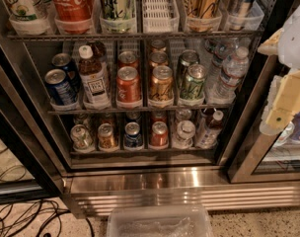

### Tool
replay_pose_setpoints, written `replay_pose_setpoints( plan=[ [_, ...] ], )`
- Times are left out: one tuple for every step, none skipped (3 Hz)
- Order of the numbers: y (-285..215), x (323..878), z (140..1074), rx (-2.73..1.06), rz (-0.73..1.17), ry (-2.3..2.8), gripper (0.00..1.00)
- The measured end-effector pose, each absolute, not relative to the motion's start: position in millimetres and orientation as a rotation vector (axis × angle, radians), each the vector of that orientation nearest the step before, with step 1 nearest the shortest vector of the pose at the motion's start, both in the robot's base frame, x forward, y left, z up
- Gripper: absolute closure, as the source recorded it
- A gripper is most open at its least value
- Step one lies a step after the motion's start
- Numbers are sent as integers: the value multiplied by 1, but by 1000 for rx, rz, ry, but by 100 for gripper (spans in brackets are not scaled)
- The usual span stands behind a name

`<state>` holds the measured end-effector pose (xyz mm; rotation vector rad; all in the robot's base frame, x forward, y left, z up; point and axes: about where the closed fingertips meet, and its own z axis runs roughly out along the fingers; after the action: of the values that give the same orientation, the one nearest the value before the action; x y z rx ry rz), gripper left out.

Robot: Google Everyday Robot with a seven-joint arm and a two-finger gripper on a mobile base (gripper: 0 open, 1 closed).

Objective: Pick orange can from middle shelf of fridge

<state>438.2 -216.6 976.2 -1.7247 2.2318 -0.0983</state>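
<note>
The orange can (161, 85), copper-bodied with a silver top, stands at the front of its lane on the middle shelf (98, 111) of the open fridge (189, 182). More copper cans stand behind it. A redder can (128, 86) is to its left and a green patterned can (193, 83) to its right. My gripper (280, 113), cream and white, hangs at the right edge of the view, outside the fridge and well to the right of the orange can, at about the middle shelf's height. It holds nothing that I can see.
Blue cans (59, 86), a tea bottle (93, 78) and water bottles (232, 73) share the middle shelf. Tall cans (71, 3) stand in the top rack, with one lane empty; small cans (133, 135) and bottles fill the lower one. A clear plastic bin (160, 223) and cables (21, 217) lie on the floor.
</note>
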Motion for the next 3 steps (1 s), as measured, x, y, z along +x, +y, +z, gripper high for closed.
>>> replay_pose_setpoints(
  plan=[
    [-217,438,976,-1724,-98,2232,0],
    [-211,432,954,-1687,-57,2222,0],
    [-189,419,889,-1608,87,2196,0]
  ],
)
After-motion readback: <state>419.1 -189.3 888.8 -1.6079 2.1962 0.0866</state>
